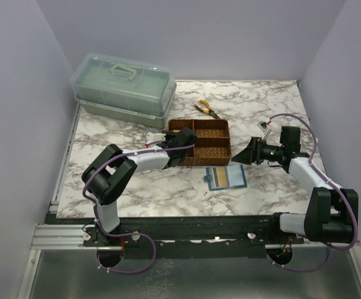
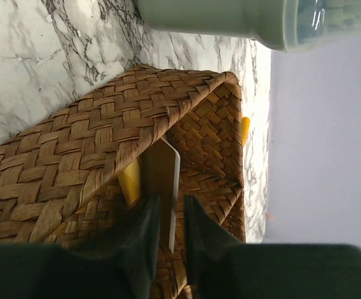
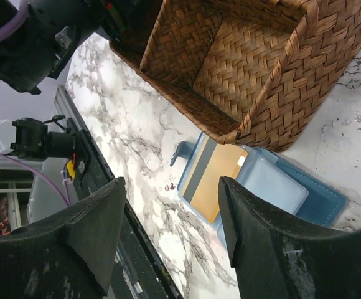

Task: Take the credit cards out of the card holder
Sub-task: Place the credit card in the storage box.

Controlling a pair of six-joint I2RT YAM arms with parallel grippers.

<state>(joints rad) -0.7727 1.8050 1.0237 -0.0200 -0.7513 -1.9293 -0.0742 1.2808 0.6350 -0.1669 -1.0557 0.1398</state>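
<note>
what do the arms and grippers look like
The left arm and right arm are chunky black joints linked by white tubes, with a purple cable looping along each. The left gripper has slim, dark, rounded fingers. The right gripper has broad matte black wedge fingers with pale scuffs.

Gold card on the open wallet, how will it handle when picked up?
The gold card looks thin, rigid, probably very light. Lying flat on the card holder, its edge may be hard to catch. Its smooth face could slip.
</note>
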